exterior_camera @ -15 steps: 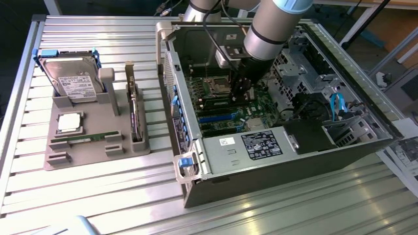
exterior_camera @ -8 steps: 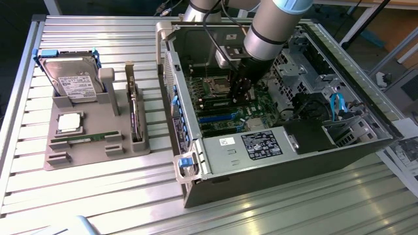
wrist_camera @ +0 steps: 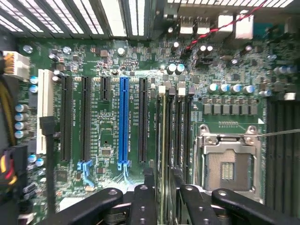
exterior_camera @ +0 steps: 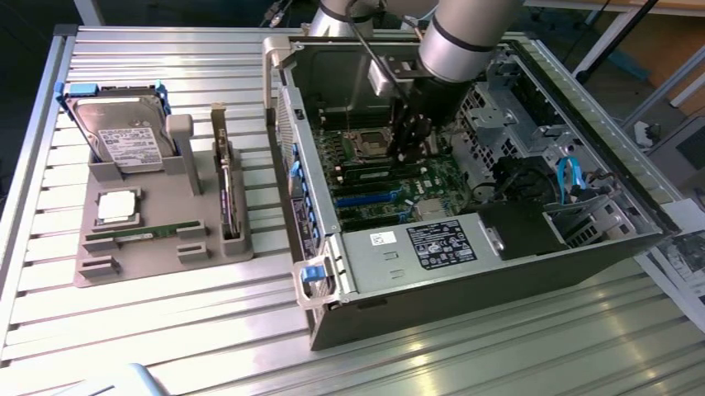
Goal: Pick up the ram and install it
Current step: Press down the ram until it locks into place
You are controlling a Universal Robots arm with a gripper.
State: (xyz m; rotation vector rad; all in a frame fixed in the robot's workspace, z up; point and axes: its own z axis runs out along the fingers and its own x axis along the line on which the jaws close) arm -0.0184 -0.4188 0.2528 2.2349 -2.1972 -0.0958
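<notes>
Black gripper (wrist_camera: 161, 194) open around thin green ram stick (wrist_camera: 165, 140), which stands in a motherboard slot (wrist_camera: 180, 136); seating apparently unfinished.

Ribbed metal table (exterior_camera: 165, 330), glare, cluttered floor (exterior_camera: 672, 49)

An open grey metal computer case (exterior_camera: 441, 247) sits at three o'clock from a grey plastic parts tray (exterior_camera: 144, 247); a silver boxy hard drive (exterior_camera: 124, 132) stands at the tray's twelve o'clock.
</notes>
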